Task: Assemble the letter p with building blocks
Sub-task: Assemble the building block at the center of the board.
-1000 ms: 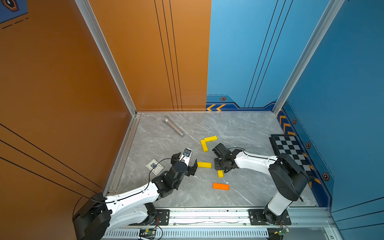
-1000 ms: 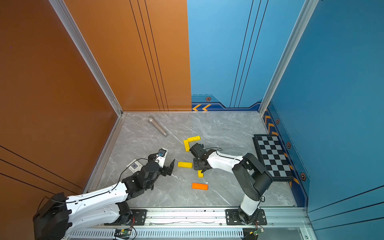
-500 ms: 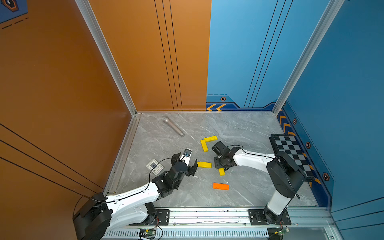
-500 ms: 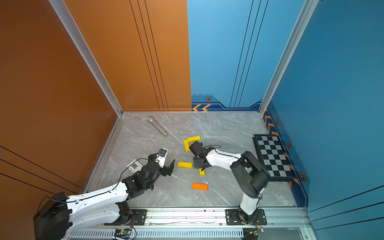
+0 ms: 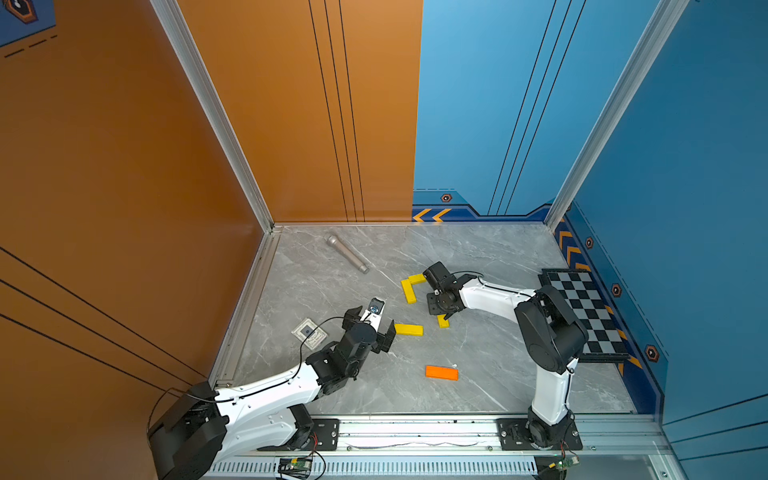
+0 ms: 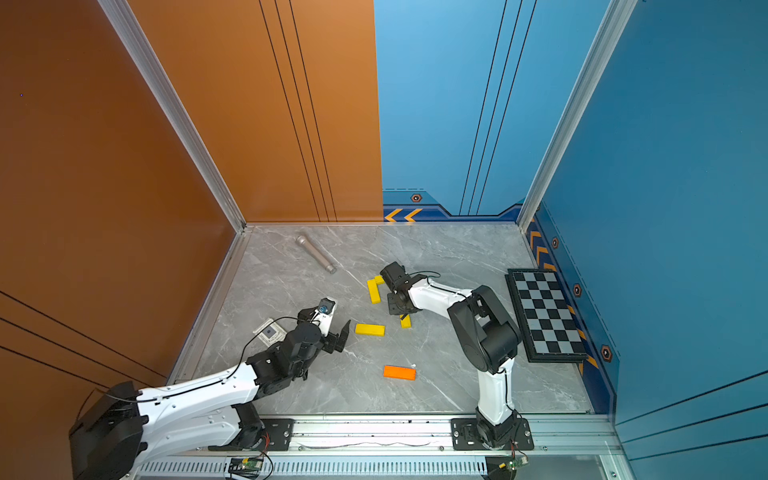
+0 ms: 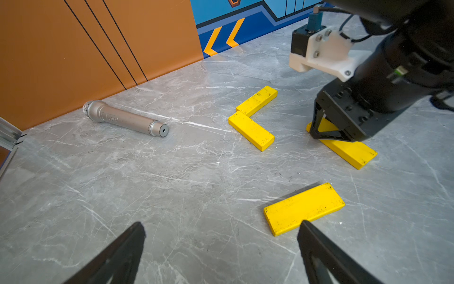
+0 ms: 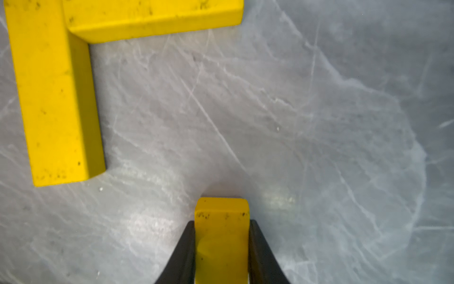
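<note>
Closing in the last second, the right pincer (image 8: 221, 222) now stands clenched on a bright yellow flat rectangular block (image 8: 222, 211), one jaw pressed to each long side near its end. In a top view the pincer (image 5: 441, 309) and the part of the block showing behind it sit a little nearer the finished corner than a second ago. The grip has therefore taken, and the carry appears to have begun. Whether the block's far end is clear of the grey marbled desk (image 5: 498, 257) cannot be told.

Ahead of the right pincer's tips and off to one side lie two joined yellow flat blocks (image 8: 52, 98), touching at right angles. They make one corner of the letter p's loop, and the gripped block looks meant for the side facing it.

The left pincer (image 7: 221, 225) has not changed: its jaws stay spread wide and empty. A fourth yellow flat block (image 7: 304, 209) lies flat just beyond one fingertip, likely its next pick.

The orange flat rectangular block (image 5: 441, 372), judged to be the stem, lies well apart from both pincers, untouched. The loop is about half built.
</note>
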Controlling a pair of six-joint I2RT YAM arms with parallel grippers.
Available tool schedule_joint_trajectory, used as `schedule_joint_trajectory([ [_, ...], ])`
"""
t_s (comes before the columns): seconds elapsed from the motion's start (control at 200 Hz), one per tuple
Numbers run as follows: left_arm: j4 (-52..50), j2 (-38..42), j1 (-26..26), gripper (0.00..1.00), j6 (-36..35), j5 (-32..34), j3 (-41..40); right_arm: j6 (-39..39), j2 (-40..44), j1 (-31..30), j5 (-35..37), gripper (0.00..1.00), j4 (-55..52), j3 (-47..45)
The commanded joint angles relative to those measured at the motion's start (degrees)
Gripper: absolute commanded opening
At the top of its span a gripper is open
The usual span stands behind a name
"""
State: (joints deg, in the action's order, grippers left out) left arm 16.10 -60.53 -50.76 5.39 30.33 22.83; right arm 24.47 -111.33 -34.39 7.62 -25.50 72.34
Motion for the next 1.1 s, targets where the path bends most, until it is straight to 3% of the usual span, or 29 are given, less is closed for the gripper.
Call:
schedule_joint_trajectory([
  [0.0,0.5,0.3,-0.7,0.99,-0.8,0.1,-0.1,-2.2,-3.6,1.3,0.7,0.28,-1.4,2.2],
  [0.465,0.5,-0.8,-0.4,0.99,-0.9,0.0,0.1,-6.6,-9.0,3.9,0.8,0.29,-1.4,8.9],
  [0.701,0.5,-1.1,-0.4,0.99,-0.8,-0.4,0.2,-7.2,-5.5,4.2,1.3,0.51,-1.0,7.1],
  [1.096,0.5,-1.3,-0.5,0.99,-0.8,-0.3,0.3,-5.1,1.1,2.3,-0.2,0.48,-0.3,-0.9],
])
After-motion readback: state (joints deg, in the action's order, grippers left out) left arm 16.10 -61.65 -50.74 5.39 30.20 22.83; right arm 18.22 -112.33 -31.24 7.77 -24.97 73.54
